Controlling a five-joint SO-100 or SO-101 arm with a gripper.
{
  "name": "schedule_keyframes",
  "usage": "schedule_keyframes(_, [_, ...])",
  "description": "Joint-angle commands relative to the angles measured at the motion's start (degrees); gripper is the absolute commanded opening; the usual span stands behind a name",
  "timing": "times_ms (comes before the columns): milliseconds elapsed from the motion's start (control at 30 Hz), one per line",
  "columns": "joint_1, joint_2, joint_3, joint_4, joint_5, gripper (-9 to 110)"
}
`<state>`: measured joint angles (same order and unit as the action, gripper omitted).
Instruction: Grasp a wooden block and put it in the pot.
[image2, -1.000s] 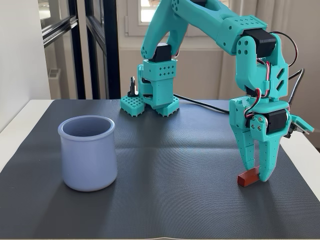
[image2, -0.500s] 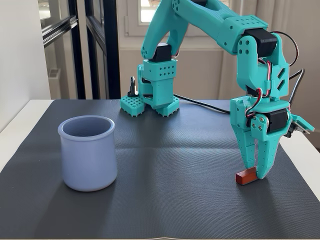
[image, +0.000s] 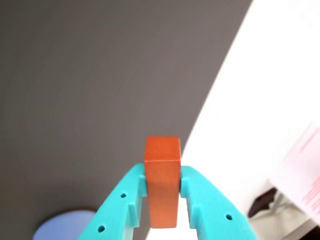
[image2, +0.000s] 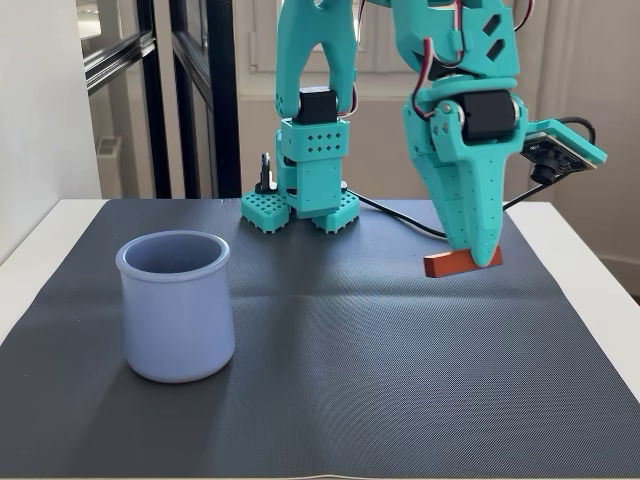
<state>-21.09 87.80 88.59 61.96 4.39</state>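
The wooden block (image2: 457, 263) is a small reddish-brown bar held in the air above the dark mat, right of centre in the fixed view. My teal gripper (image2: 480, 256) is shut on it, pointing down. In the wrist view the block (image: 162, 180) stands between the two teal fingers (image: 122, 205), and my gripper (image: 162, 175) clamps it at its sides. The pot (image2: 176, 304), lavender-blue and upright, stands on the mat at the left, well apart from the gripper. A part of the pot (image: 62, 225) shows at the bottom left of the wrist view.
The dark mat (image2: 330, 350) covers most of the white table (image2: 585, 270). The arm's teal base (image2: 305, 190) stands at the back centre with a black cable (image2: 400, 215) running right. Window frames rise behind.
The gripper has lifted the block off the mat at the right and carried it up and a little leftward. The pot has not moved.
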Motion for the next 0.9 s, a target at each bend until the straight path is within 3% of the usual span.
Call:
schedule_keyframes(0, [5.71,5.80,2.81,0.18,-0.09,0])
schedule_keyframes(467, [27.69,15.82,10.99,-0.26,-3.78,0])
schedule_keyframes(867, [35.16,16.08,13.71,-1.85,-8.00,0])
